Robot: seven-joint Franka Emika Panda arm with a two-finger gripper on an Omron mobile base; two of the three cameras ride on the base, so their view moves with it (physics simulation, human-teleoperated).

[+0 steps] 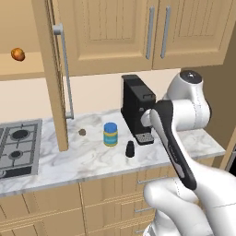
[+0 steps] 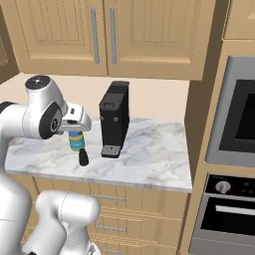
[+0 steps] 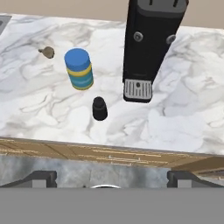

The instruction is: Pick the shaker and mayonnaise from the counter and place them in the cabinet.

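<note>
Looking over my arm from the left base view, I see a grey gas hob set into the far left of a white, grey-veined marble bench, its left side cut off by the frame edge. Above it, a small round orange-red fruit sits on the plain shelf of the light wood cabinet, whose tall door stands open edge-on, with a long grey bar handle. On the bench just right of the door lies a small brownish object, too small for me to identify. Next comes the mayonnaise, a squat cylindrical jar with a blue lid and yellow and teal bands, standing upright. Near it, toward the front edge, stands the shaker, small, dark and bottle-shaped. Behind both is a tall, matte black, boxy coffee machine with a silver drip grille; my arm hides its right side. In the hand view, my gripper is released, its dark finger tips spread wide with nothing between them, hanging above the bench's front edge, well apart from both items.
</note>
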